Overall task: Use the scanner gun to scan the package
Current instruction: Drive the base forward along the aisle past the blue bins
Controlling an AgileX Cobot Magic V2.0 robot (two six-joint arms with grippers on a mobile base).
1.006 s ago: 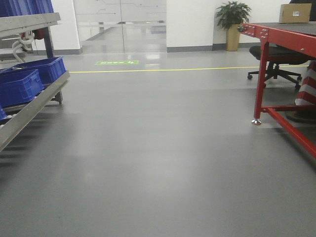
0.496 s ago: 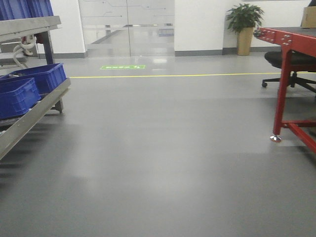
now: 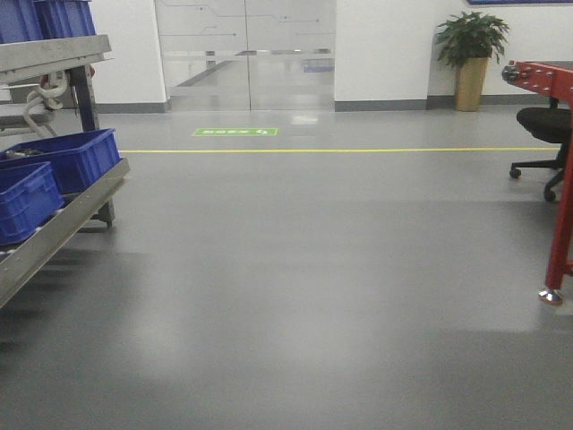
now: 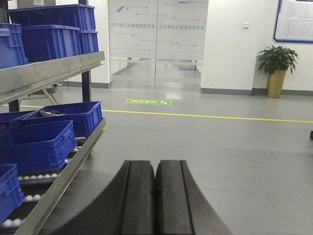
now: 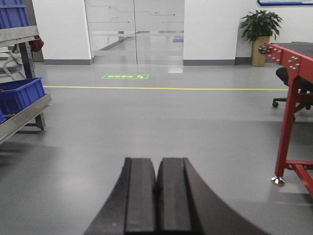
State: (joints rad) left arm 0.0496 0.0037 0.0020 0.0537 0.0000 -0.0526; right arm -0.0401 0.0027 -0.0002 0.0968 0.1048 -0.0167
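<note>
Grey glossy floor (image 3: 295,269) fills most of the front view. Left edge: metal roller rack (image 3: 67,219) sloping toward the lower left, blue crates (image 3: 67,157) on it, more crates on the shelf at upper left. Top centre, back wall: frosted glass doors (image 3: 246,54). A green floor marker (image 3: 235,132) lies just in front of them, and a yellow line (image 3: 358,150) runs left-right across the floor below it. Upper right by the wall: potted plant (image 3: 471,54). Right edge: red table frame (image 3: 562,215), one leg with its foot on the floor, black office chair (image 3: 542,125) behind it.

Bottom centre of the left wrist view: left gripper (image 4: 155,169), black fingers pressed flat together, no gap, nothing between them, pointing toward the doors, rack close on the left. Bottom centre of the right wrist view: right gripper (image 5: 157,166), same, fingers closed against each other, empty, red table frame at right.

No view shows the package or the scanner gun, so their place, pointing direction and long axis cannot be told.
</note>
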